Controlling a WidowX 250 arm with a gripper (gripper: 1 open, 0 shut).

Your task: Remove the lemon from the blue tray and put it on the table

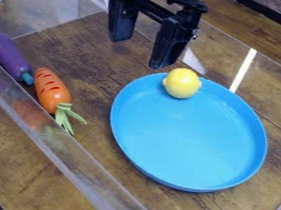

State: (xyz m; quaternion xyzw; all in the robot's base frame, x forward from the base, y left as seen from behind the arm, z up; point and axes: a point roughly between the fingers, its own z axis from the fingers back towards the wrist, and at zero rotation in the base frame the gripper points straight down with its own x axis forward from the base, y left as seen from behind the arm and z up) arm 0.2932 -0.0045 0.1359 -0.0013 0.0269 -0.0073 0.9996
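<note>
The lemon [181, 82] sits inside the blue tray [190, 146], close to its far rim. Just beyond it hangs the end effector [147, 37], fingers spread, holding nothing. A carrot [53, 93] and eggplant [6, 54] lie left on the tabletop [78, 168].

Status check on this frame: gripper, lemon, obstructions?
Gripper open, empty, above tray's far edge. Lemon in blue tray, near far rim. Carrot and eggplant off left, not blocking.
</note>
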